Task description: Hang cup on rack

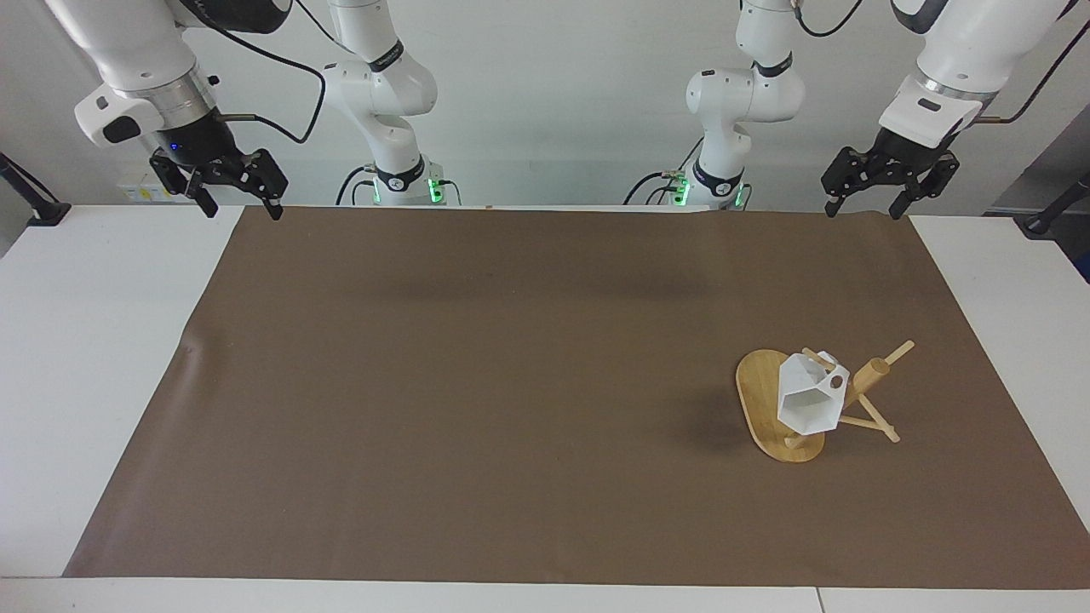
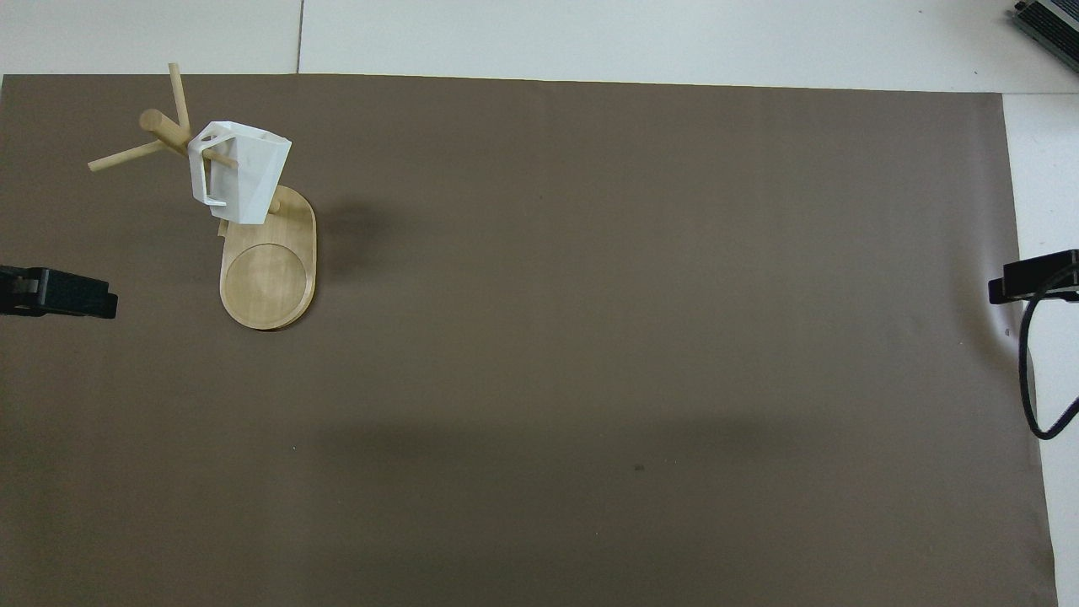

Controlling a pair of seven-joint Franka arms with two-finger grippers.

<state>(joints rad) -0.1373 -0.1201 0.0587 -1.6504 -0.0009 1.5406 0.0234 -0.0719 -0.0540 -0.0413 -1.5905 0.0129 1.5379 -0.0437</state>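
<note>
White cup (image 1: pixel 806 400) hung on bamboo rack (image 1: pixel 766 407), brown mat (image 1: pixel 477 383), both hands (image 1: pixel 862 209) (image 1: pixel 238 209) spread apart

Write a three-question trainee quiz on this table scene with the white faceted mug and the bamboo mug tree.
1. True or false: the white faceted mug hangs by its handle on a peg of the light bamboo mug tree.
2. Which gripper holds something? A left gripper B right gripper C neither
3. Fill in: the mug tree stands toward the ___ arm's end of the brown mat.

Key: 1 true; 2 C; 3 left.
</note>
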